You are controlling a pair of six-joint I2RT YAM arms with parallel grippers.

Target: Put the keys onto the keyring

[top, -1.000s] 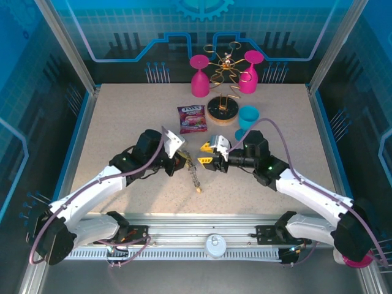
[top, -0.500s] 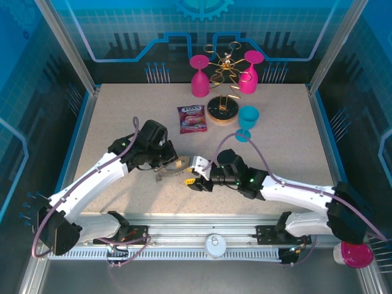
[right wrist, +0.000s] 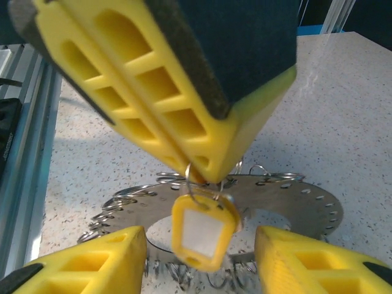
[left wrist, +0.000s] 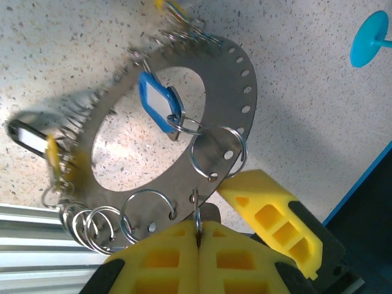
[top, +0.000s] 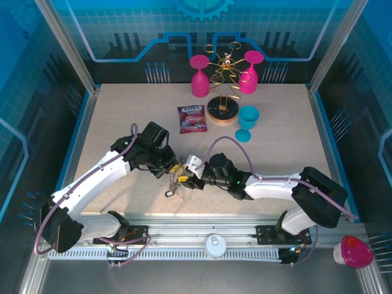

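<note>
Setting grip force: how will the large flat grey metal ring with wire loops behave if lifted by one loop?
The flat grey metal keyring looks like rigid plate, so probably no flex. Pinched by one wire loop in the left gripper, it would likely pivot and swing. Its blue plastic key tag should dangle freely.

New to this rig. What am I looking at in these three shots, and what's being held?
Two robot arms are bolted at the table's near edge. One shot looks down from above. The other two come from a camera on each wrist. On the table sit a candy packet, a teal goblet and a wire rack holding two pink goblets. The left claw is shut on a small wire loop of the metal ring, which carries a blue tag and a yellow tag. The right claw is open, facing the yellow tag.
</note>
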